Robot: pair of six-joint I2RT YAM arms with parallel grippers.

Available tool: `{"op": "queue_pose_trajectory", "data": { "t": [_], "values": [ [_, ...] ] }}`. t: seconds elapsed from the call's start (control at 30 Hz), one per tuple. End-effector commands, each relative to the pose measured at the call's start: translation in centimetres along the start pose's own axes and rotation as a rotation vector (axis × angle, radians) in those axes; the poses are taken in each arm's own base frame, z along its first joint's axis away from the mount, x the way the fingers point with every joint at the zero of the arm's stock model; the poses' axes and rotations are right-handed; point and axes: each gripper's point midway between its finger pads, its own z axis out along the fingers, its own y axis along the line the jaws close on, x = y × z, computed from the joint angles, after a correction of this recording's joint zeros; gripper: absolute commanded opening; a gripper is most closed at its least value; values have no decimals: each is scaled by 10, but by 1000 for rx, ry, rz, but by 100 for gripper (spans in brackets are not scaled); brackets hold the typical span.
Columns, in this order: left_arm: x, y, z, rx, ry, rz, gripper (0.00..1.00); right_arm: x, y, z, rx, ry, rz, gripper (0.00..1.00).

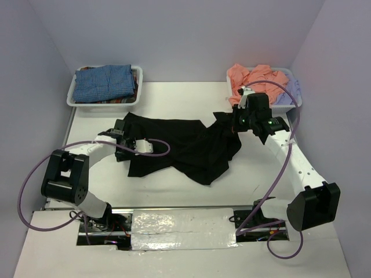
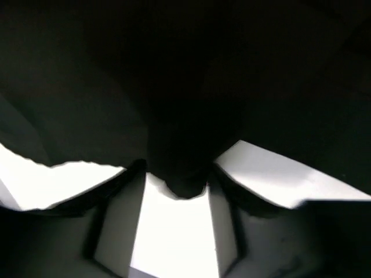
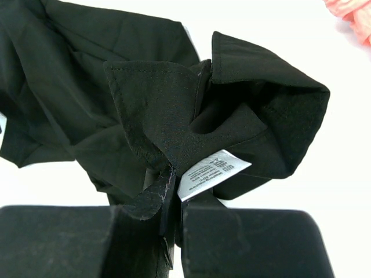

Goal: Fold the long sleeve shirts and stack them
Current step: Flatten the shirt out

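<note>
At the far left, a blue-checked shirt [image 1: 106,82] is lying in a white bin [image 1: 72,95]. Just in front of it, the left gripper [image 1: 123,139] is closing on the black shirt [image 1: 179,147] at its left edge, its fingers still about half open. The black shirt is sprawling rumpled across the middle of the table [image 1: 174,104]. The right gripper [image 1: 236,123] is clamping the shirt's right end beside a white label [image 3: 211,172], jaws nearly closed. Behind it, a salmon-pink shirt [image 1: 252,78] and a lavender shirt [image 1: 291,90] are filling a second bin [image 1: 229,74].
</note>
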Motion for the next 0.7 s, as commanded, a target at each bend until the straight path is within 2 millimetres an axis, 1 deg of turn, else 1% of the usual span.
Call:
{"op": "queue_pose_trajectory", "data": {
  "t": [0.0, 0.03, 0.07, 0.1, 0.13, 0.17, 0.2, 0.23, 0.27, 0.3, 0.33, 0.37, 0.43, 0.47, 0.5, 0.57, 0.6, 0.63, 0.67],
  "values": [
    [2, -12, 14, 32, -6, -19, 43, -15, 1, -9, 4, -79, 0, 0],
    [1, -7, 14, 16, -6, -23, 3, -16, -1, -9, 13, -81, 0, 0],
    [-3, 8, 11, -28, -16, -43, 0, -18, -4, -10, 26, -86, 3, 0],
    [4, 24, 5, -93, 31, -86, 0, -21, -6, -9, 33, -85, 9, 0],
    [5, 40, -1, -134, 34, -118, 0, -35, -10, -14, 41, -110, 11, 0],
    [-4, 73, -16, -211, 7, -165, 0, -44, -12, -17, 36, -120, 13, 0],
    [-5, 92, -27, -262, 10, -194, 0, -53, -15, -17, 43, -125, 15, 0],
    [-7, 110, -40, -305, 0, -225, 0, -83, -20, -33, 59, -183, 14, 0],
    [-21, 148, -69, -397, -45, -243, 0, -96, -21, -40, 66, -205, 14, 0],
    [-26, 164, -84, -434, -67, -273, 0, -110, -24, -47, 73, -225, 16, 0],
    [-32, 179, -101, -476, -88, -286, 0, -140, -20, -70, 76, -303, -4, 0],
    [-43, 203, -134, -542, -128, -292, 0, -148, -22, -80, 87, -318, -9, 0],
    [-52, 221, -167, -606, -172, -307, 0, -169, -17, -110, 107, -389, -62, 0],
    [-57, 231, -191, -647, -194, -307, 0, -172, -16, -119, 110, -407, -80, 0],
    [-59, 234, -205, -671, -205, -305, 0, -174, -11, -136, 110, -445, -100, 0],
    [-59, 241, -231, -720, -210, -306, 0, -173, -10, -153, 128, -479, -136, 0],
    [-58, 241, -242, -739, -209, -304, 0, -172, -6, -171, 134, -516, -154, 0],
    [-57, 241, -249, -756, -207, -305, 0, -172, -9, -181, 163, -537, -164, 0],
    [-55, 243, -262, -787, -206, -305, 0, -173, -8, -198, 184, -573, -186, 0]
  ]
}}
